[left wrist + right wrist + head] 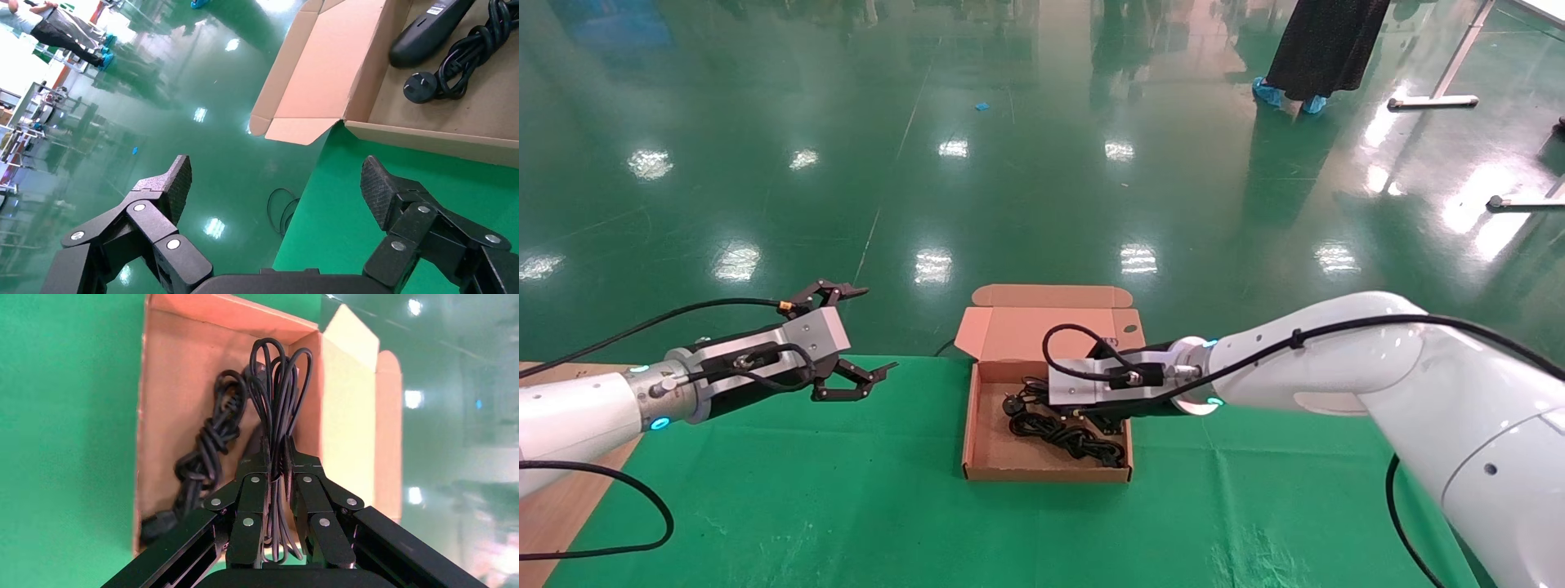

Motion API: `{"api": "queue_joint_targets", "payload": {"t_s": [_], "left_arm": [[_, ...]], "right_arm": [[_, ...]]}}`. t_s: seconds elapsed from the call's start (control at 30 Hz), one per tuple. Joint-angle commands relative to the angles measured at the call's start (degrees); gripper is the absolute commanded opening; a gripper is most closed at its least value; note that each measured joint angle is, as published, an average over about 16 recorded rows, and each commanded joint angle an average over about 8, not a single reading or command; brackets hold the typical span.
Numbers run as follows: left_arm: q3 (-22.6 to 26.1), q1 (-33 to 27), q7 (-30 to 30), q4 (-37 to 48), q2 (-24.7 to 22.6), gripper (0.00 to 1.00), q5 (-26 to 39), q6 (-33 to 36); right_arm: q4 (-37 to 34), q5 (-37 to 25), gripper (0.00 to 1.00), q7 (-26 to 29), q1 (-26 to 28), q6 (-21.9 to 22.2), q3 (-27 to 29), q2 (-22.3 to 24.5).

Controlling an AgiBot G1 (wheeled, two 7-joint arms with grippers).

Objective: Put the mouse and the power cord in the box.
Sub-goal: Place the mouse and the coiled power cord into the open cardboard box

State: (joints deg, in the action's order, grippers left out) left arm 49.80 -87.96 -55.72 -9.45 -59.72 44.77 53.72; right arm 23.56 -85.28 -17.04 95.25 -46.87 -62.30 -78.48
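The box (971,425) stands open on the green cloth, its lid (1042,327) folded back. The bundled power cord (1058,433) lies inside, its round plug (420,87) toward the box's left wall. Beside the cord in the left wrist view lies the black mouse (428,30). My right gripper (1101,422) hangs low over the box's right half, shut on the looped thin mouse cable (278,386), which runs between its fingers (276,456). The power cord (208,447) lies just beside it. My left gripper (878,328) hovers open and empty left of the box, over the table's far edge (275,168).
Green cloth (846,506) covers the table, with bare wood (552,506) showing at the left edge. Beyond the far edge is shiny green floor with a cable loop (281,208). A person (1324,41) and metal stand legs (1434,101) are far behind.
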Motion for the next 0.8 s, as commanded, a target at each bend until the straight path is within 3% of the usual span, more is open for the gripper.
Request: {"api": "queue_joint_targets", "payload": {"t_s": [0.03,0.1,0.8], "left_arm": [[-0.11,-0.2,-0.46,0.84,-0.22,1.0,-0.11,0.41],[-0.19,-0.26,-0.61,1.17,-0.28,1.0,-0.18,0.57],[-0.97,0.47,1.37,-1.02,0.4,1.0,-0.19,1.22]], "right_arm": [[0.17,0.55,0.82,0.59,-0.45,0.81,-0.99,-0.02],[0.29,0.88,1.0,0.91,-0.66,1.0,-1.36,-0.02],[1.68,1.89,1.0,1.39,-1.51,-0.44,0.59,1.31]]}}
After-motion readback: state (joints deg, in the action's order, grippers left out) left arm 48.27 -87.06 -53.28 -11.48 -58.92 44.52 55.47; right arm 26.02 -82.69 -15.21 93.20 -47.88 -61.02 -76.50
